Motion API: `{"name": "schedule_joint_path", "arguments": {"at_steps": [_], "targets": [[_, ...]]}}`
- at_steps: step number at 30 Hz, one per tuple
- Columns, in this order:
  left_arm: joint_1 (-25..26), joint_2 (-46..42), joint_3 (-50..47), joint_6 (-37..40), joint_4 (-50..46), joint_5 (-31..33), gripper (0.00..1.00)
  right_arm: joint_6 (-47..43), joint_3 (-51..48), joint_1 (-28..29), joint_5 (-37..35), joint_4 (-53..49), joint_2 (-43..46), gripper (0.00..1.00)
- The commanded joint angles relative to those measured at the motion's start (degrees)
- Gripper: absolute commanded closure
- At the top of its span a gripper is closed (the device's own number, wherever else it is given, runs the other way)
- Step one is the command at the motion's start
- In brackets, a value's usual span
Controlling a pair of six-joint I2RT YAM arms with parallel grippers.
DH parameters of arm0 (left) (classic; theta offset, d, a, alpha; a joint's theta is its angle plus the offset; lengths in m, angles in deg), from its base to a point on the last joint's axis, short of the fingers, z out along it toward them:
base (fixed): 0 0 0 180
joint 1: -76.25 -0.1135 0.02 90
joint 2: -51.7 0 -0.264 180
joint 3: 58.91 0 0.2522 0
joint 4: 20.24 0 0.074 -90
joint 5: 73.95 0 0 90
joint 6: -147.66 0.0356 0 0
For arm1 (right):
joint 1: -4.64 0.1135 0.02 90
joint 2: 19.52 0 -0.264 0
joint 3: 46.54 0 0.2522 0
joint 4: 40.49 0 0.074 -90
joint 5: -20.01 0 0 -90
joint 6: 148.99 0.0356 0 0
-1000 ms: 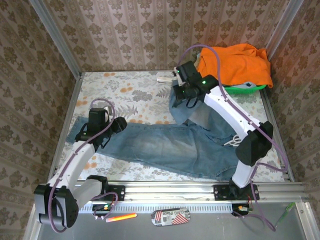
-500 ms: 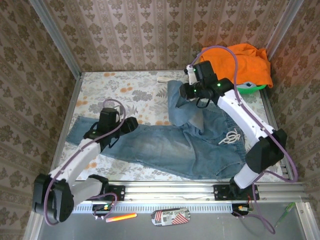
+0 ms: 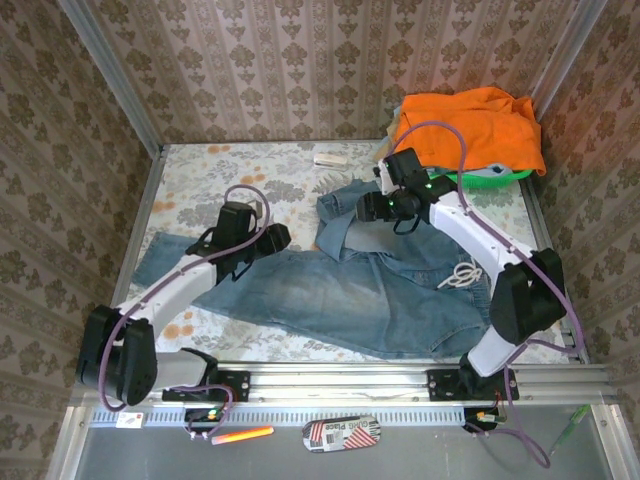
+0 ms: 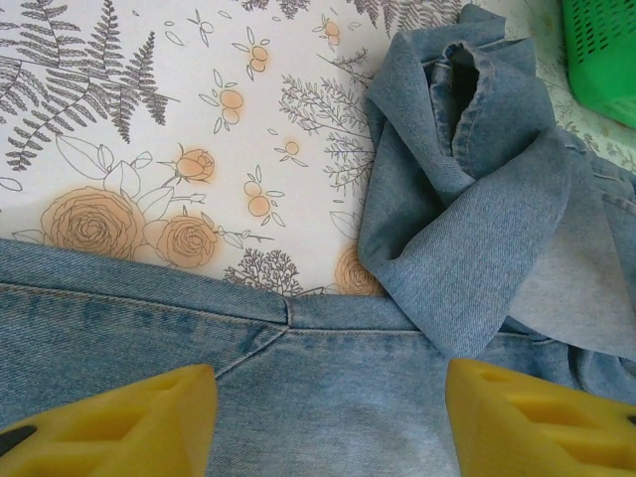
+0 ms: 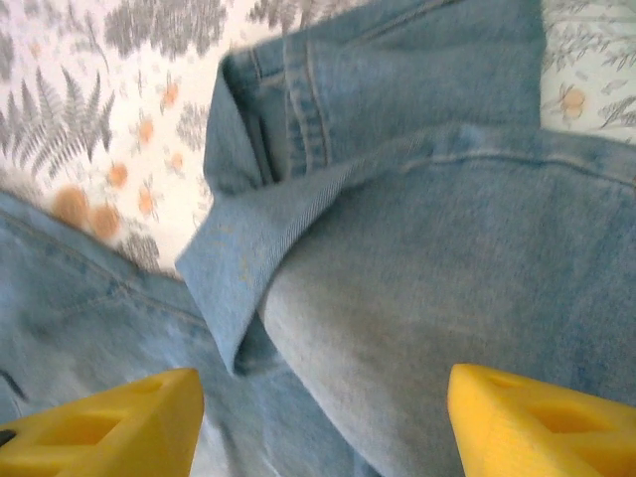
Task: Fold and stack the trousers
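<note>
**Jeans spread L–R on desk, both pincers wide and empty**

**Top view.** Orange garment [image 3: 470,128] is heaped over a green basket [image 3: 495,177] at the far-R corner, just beyond the trousers [image 3: 350,295]. Small white item [image 3: 328,159] sits at the far edge of the floral desk [image 3: 220,185]. Orange marker [image 3: 243,435] and a printed card [image 3: 342,431] lie on the front ledge, off the desk. R forearm crosses above the waist end.
Long axis runs L–R along the near half of the desk: hem at L, waist at R by the R arm's base, with a white cord [image 3: 458,276] on it. The 2nd leg bends back toward far-centre and is crumpled over itself.
L pincer [image 3: 272,238] is over the flat leg's far edge. R pincer [image 3: 372,207] is over the crumpled leg.
Vs 1 s ago: the L arm has swung R, off the hem. The R pincer has come nearer and lower, and the leg that rose to it then now lies slumped.

**L wrist.** L pincer [image 4: 323,427] has its jaws wide apart w/ nothing between them, above a seam. Folded hem of the trousers [image 4: 477,248] is ahead to the R on the desk [image 4: 149,119], basket [image 4: 601,50] at the corner.

**R wrist.** R pincer [image 5: 318,427] is wide apart too, empty, above the trousers [image 5: 447,248]. A turned-over flap is in the middle, desk [image 5: 119,119] at upper L.
</note>
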Motion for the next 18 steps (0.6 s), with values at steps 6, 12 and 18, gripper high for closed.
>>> {"name": "schedule_joint_path", "arguments": {"at_steps": [6, 12, 18], "targets": [[0.70, 0.04, 1.87, 1.64, -1.67, 1.34, 0.37, 10.32, 8.47, -0.44, 4.32, 6.09, -17.32, 0.35], [0.56, -2.27, -0.14, 2.82, -3.45, 2.62, 0.37, 11.08, 9.17, 2.09, 12.00, 9.94, -22.63, 0.48], [0.56, -2.06, -0.86, 2.91, -2.88, 1.71, 0.38, 10.47, 5.43, 2.20, 6.60, 10.35, -14.46, 1.00]]}}
